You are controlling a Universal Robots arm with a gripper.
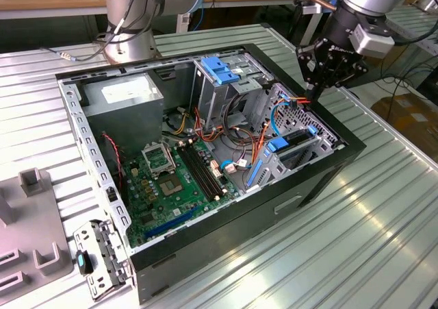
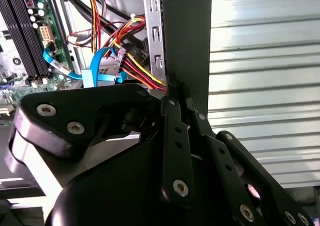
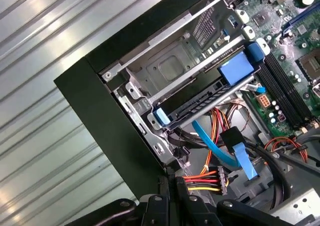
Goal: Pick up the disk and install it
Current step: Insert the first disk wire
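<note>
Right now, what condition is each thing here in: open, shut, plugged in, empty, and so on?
Computer case: lying on its side, side panel off, inside exposed.
Gripper: fingers shut, holding the power connector's wires, at the case's rim above the cables.
Disk: seated in its drive bay with blue side rails.
Processor socket: empty, no cooler on it.
Blue data cable: loose, free end unplugged.
Power connector: held by its wires in the gripper.

The hand [image 1: 321, 83] is black. The computer case [image 1: 321, 179] is black outside, grey metal inside, around a green motherboard [image 1: 174, 186]. The disk [image 3: 210, 90] carries blue rails. The counter [image 1: 356, 247] is ribbed silver. Cables [image 3: 205, 178] run red, yellow, black.
</note>
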